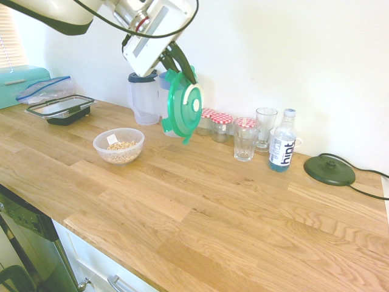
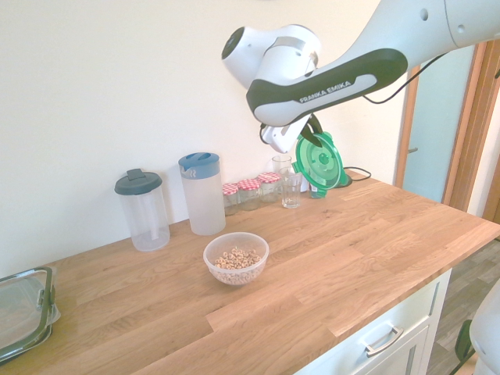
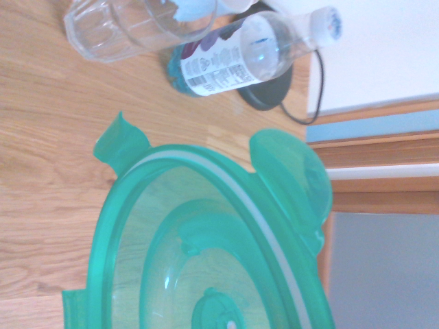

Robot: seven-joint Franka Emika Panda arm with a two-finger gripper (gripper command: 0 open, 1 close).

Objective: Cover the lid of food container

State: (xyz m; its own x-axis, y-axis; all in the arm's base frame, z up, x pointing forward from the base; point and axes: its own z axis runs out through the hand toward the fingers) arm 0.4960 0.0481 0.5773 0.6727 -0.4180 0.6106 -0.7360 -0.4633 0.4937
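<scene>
Green lid (image 1: 182, 104) apparently between gripper's (image 1: 182, 72) fingertips, tilted, above counter (image 1: 200, 213)

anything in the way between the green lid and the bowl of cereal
Nothing visible stands between them. The green lid, tilted in the gripper, hangs above the counter, and the bowl is open on top. The jars and pitchers stand farther back, by the wall.
</scene>
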